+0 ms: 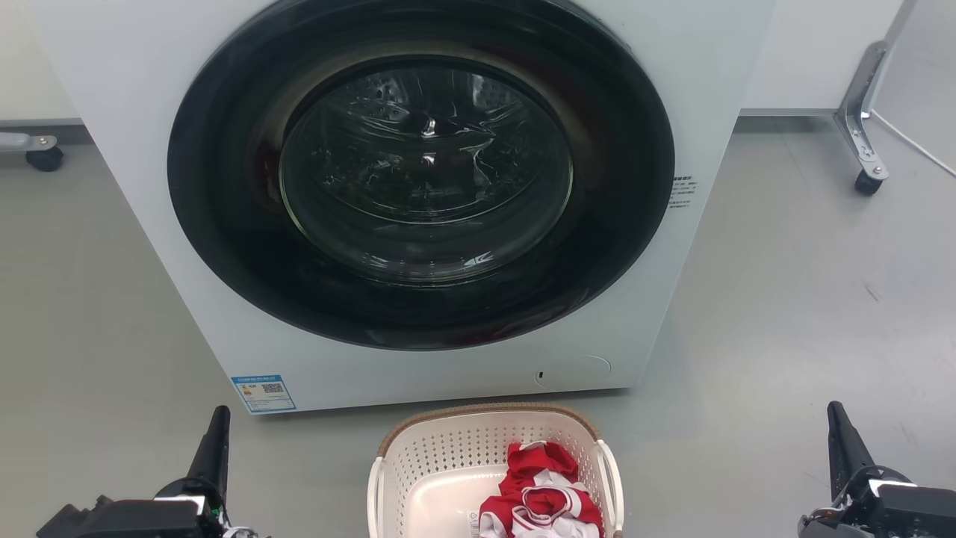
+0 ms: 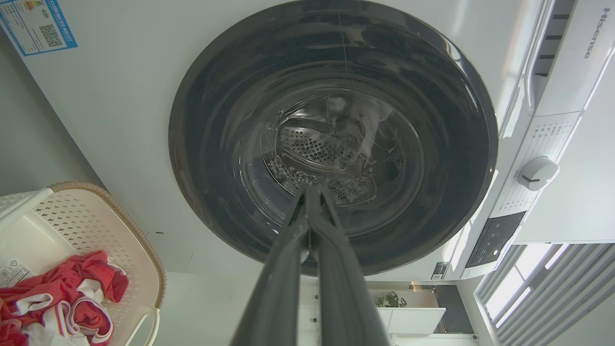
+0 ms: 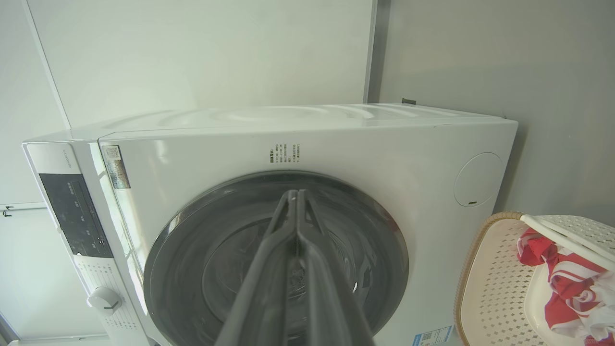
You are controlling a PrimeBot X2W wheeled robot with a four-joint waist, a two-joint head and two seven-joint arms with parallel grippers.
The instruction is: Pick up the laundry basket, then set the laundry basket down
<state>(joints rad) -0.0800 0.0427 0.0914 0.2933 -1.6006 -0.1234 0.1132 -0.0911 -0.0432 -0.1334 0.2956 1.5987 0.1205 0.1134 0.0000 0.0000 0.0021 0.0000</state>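
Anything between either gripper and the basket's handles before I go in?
Nothing visible. Bare floor lies between the left gripper and the laundry basket at its left handle, and between the right gripper and its right handle. The washer stands behind the basket, out of both paths. Both grippers are shut.

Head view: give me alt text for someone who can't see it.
A cream laundry basket holding red and white clothing sits on a grey floor before a white front-loading washer. The left hand and right hand point up at the lower corners, shut, apart from it.
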